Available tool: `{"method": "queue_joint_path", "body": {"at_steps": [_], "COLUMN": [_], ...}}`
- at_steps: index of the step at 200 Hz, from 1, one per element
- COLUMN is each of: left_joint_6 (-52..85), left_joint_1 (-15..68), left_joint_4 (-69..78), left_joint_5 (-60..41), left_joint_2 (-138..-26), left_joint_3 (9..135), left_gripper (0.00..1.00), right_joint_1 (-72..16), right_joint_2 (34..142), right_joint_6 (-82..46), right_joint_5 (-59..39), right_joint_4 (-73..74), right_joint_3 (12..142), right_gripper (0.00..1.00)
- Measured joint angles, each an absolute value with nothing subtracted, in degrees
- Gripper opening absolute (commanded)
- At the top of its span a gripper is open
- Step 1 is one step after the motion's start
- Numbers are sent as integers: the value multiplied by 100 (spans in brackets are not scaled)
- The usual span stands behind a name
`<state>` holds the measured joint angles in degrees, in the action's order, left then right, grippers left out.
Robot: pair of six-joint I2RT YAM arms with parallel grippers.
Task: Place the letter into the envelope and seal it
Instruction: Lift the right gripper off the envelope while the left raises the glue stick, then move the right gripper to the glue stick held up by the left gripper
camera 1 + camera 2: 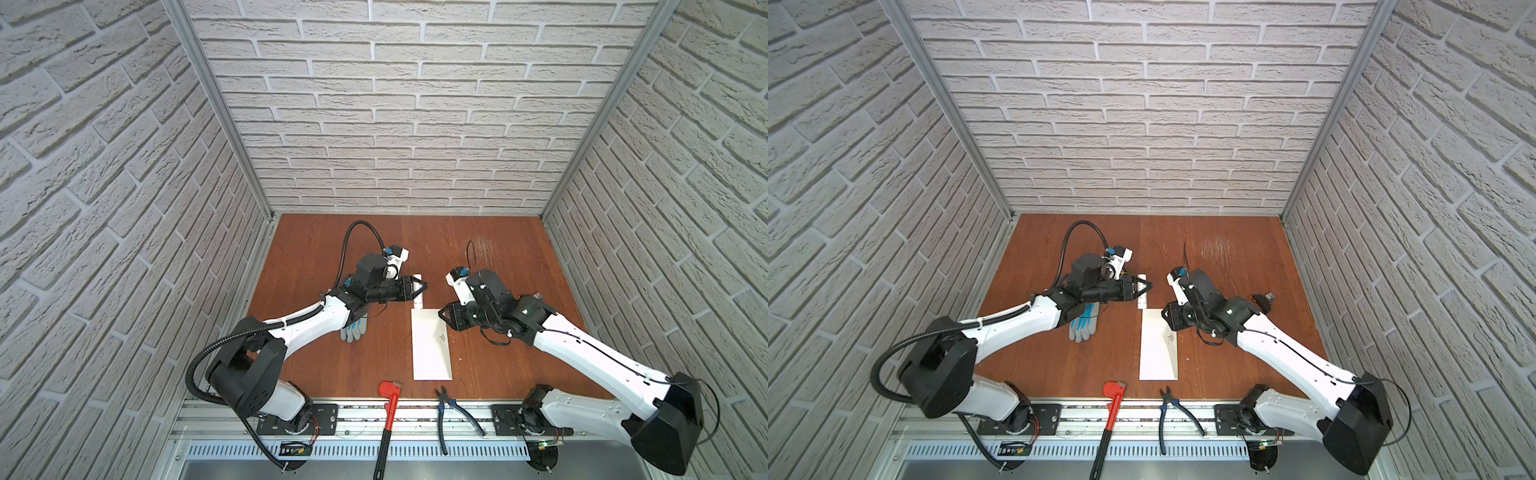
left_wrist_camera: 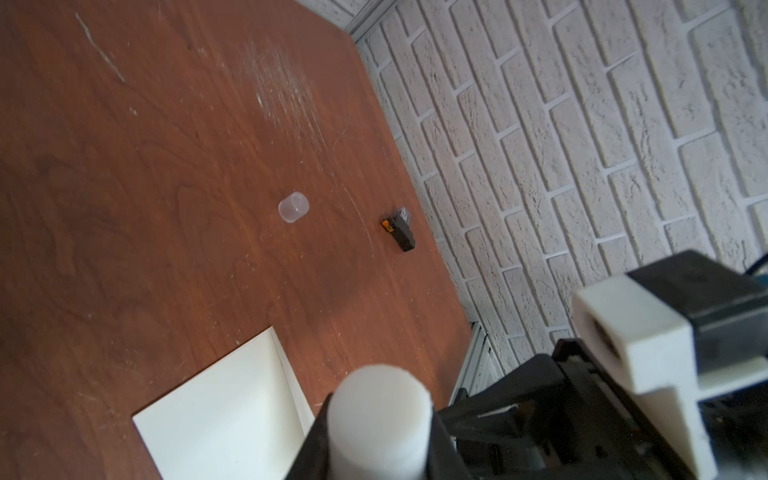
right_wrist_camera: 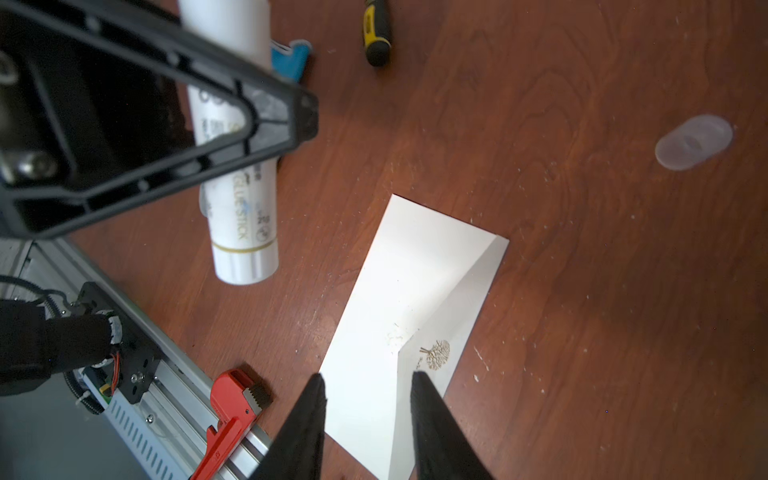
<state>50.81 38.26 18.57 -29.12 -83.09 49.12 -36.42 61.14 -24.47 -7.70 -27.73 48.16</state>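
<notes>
The cream-white envelope [image 3: 399, 274] is lying flat, triangular flap [image 3: 455, 316] folded down, showing 1 tree emblem [image 3: 436, 354]; left gripper [image 1: 420, 286] is clamping the glue stick [image 3: 243, 224]; right gripper [image 3: 368, 390] is gaping, empty.

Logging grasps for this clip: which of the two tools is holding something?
The left tool, clamped on the glue stick; the right tool stands open over the envelope, gripping nothing.
</notes>
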Motion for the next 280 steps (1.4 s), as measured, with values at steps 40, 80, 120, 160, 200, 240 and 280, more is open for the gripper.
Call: {"method": "queue_joint_path", "body": {"at_steps": [40, 80, 120, 160, 200, 240, 280], "left_joint_6": [5507, 5747, 5835, 5835, 5833, 5813, 5706], "left_joint_1": [3826, 3828, 3876, 3957, 3988, 3988, 3999], "left_joint_4": [2722, 3253, 3651, 3859, 3922, 3999, 4029], "left_joint_5": [-2786, -2921, -3197, -3474, -3625, -3671, -3607], "left_joint_2": [-8267, -8276, -8278, -8285, -8287, -8287, -8287], "left_joint_3": [4912, 4912, 4912, 4912, 4912, 4912, 4912], "left_gripper": [0, 0, 0, 0, 0, 0, 0], "right_joint_1": [-3638, -3638, -3638, -3638, -3638, -3612, -3599], "right_joint_2": [5599, 5673, 5771, 5802, 5802, 5824, 5837], "right_joint_6": [-2351, -2281, -2163, -2058, -1994, -1988, -2032], "right_joint_5": [-1057, -1422, -1535, -1594, -1684, -1715, -1702], "right_joint_4": [-1433, -862, -652, -432, -325, -325, -294], "right_joint_3": [4160, 4123, 4158, 4309, 4403, 4414, 4414], "right_gripper": [54, 59, 61, 57, 44, 26, 18]}}
